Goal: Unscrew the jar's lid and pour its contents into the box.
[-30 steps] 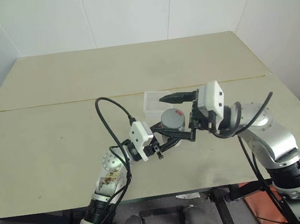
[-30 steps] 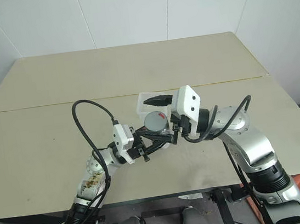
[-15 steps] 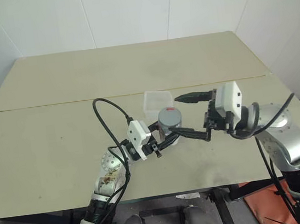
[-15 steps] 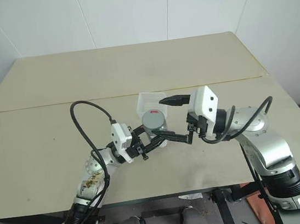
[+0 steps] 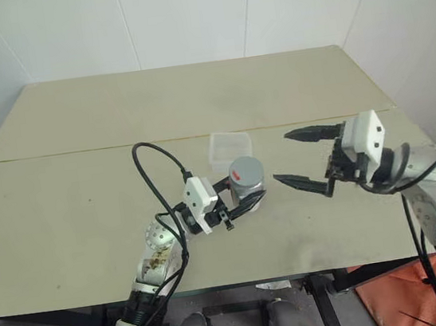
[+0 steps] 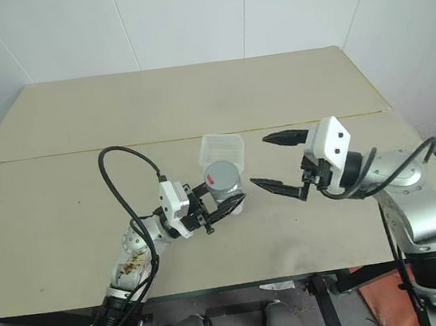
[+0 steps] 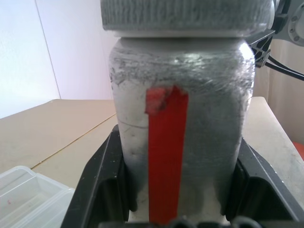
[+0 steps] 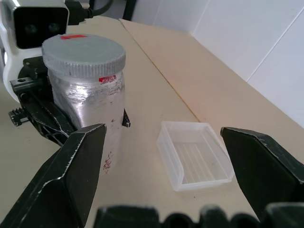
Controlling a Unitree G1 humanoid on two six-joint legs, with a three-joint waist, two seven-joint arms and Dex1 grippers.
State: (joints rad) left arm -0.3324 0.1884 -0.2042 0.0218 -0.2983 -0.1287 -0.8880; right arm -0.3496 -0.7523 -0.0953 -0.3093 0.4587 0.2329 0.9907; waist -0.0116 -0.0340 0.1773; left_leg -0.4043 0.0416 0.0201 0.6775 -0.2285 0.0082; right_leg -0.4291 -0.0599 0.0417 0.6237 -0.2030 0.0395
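Task status: early stage. The flat round grey ribbed screw lid [image 8: 84, 53] sits on the small silvery-clear cylindrical jar [image 5: 246, 180], which carries a strip of red tape on its side. Whether the lid is loosened cannot be told. The small translucent white plastic box [image 5: 228, 149], squarish with rounded corners and low walls, shows nothing inside in the right wrist view. Judged from this, the unscrewing is not finished and the pouring is not begun.

Location of the task items: the jar stands upright, near the middle of the beige worktop [image 5: 73, 222]. Whether its base rests on the worktop or hangs just above it cannot be told. The box lies on the worktop just beyond the jar, close to it; contact between the two cannot be confirmed.

Left hand [image 5: 243, 203]: clenched on the jar. In the left wrist view its two black fingers [image 7: 95, 185] press the jar body from both sides, below the lid. The forearm reaches in from the robot's left, with the hand directed toward the right.

Right hand [image 5: 301, 156]: released, grasping nothing. Its two fingers are spread wide, and the tips point toward the jar and the box. The hand is held above the worktop, apart from the jar, to its right.
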